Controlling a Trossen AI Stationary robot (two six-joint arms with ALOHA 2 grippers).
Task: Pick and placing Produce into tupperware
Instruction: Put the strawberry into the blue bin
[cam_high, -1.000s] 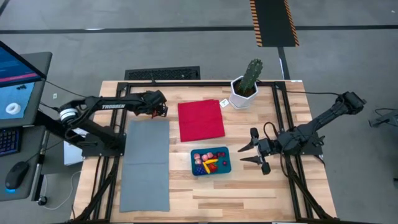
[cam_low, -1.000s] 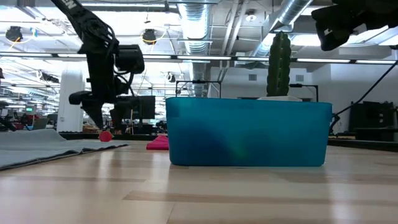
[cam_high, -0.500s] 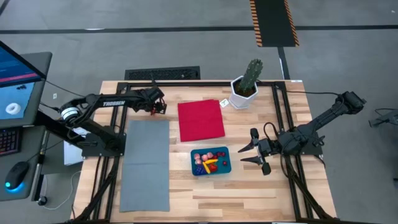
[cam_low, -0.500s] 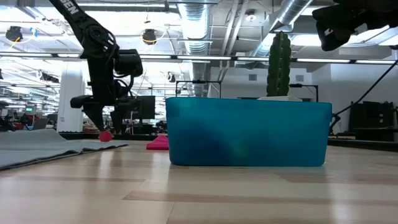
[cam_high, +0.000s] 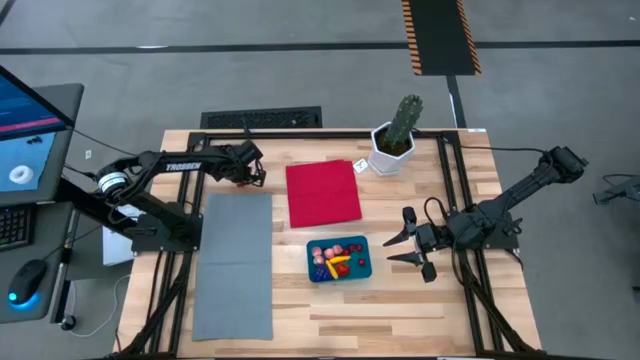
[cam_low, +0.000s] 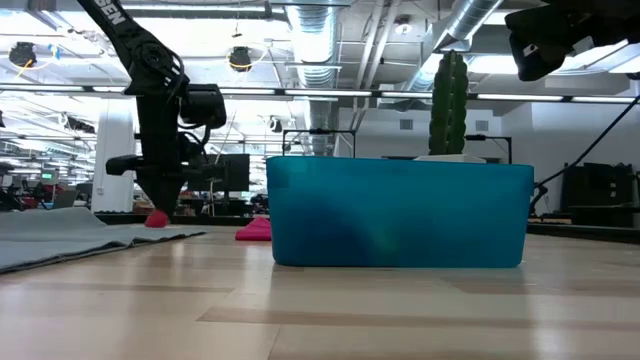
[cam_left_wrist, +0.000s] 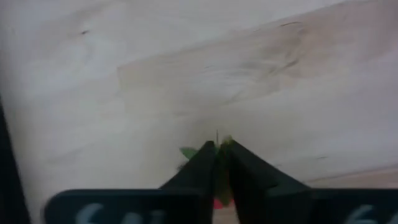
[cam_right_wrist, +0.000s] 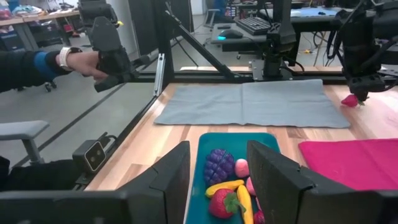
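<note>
Tupperware (cam_high: 339, 259): shallow rounded teal plastic.

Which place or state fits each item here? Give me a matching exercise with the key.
Column one:
1. left pincer
2. right pincer
3. tupperware
4. cactus

Column two:
A. stands in a white pot at the table's far edge
B. open, beside the teal container
C. closed on a small red piece of produce at the table's far left
D. holds toy fruit, in front of the red cloth

Pairs: 1-C, 2-B, 3-D, 4-A
</note>
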